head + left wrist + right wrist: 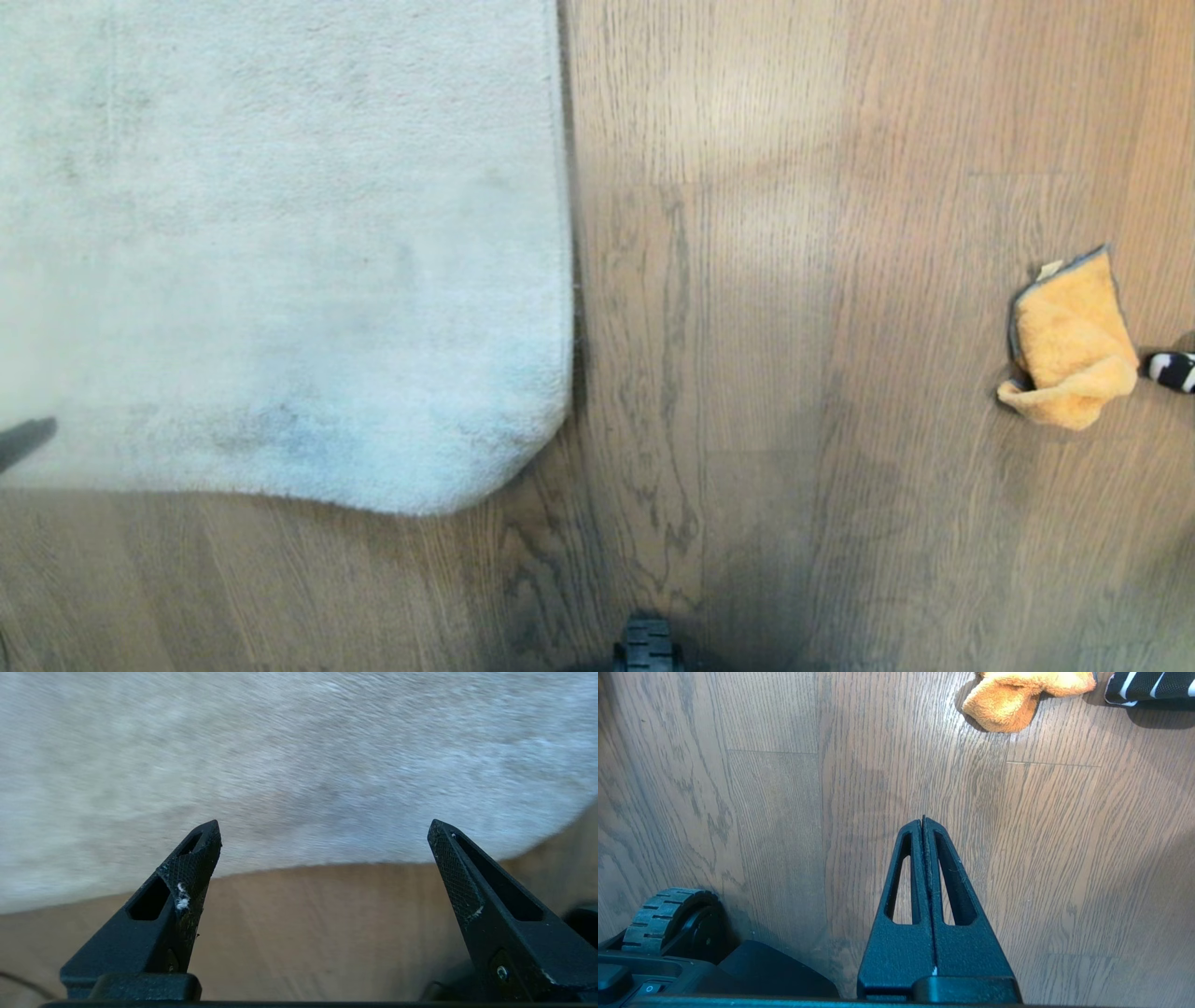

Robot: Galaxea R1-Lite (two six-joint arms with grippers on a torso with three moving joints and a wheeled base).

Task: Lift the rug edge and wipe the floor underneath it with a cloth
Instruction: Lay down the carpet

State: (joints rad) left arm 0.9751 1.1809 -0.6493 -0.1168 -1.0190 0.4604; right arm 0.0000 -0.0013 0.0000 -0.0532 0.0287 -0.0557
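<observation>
Two grippers show here, and neither holds anything. The left gripper has its jaws spread wide, with the near edge of the rug lying flat just beyond and between the fingertips, and bare floor under the gap; a bit of white fluff clings to one finger. From the head camera only a dark sliver of that arm shows at the rug's left side. The right gripper has its jaws pressed together with nothing between them, pointing down at the floor beside the robot's wheel. The cloth lies crumpled on the floor well ahead of those closed jaws, just beside a black-and-white striped thing, and well apart from the rug.
</observation>
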